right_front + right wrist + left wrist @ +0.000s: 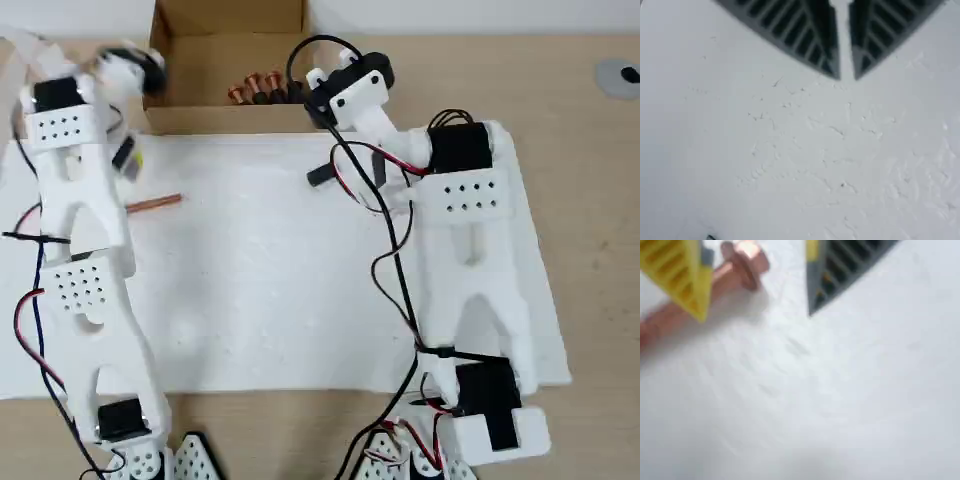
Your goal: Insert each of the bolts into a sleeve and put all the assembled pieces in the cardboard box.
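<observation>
A copper bolt (155, 204) lies on the white foam mat (260, 290) near its left side. My left gripper (130, 160) hangs just above it. In the left wrist view the left gripper (756, 315) is open, and the bolt (740, 267) lies on the mat, its shaft partly behind the yellow finger (682, 275). The cardboard box (170, 120) stands at the back with several copper pieces (262, 90) inside. My right gripper (320, 175) hovers over the mat in front of the box. In its wrist view the right gripper (846, 77) is shut on nothing.
The foam mat covers part of the wooden table (580, 200). Black and red cables (395, 260) trail along the right arm. The box's near wall stands between the mat and the copper pieces.
</observation>
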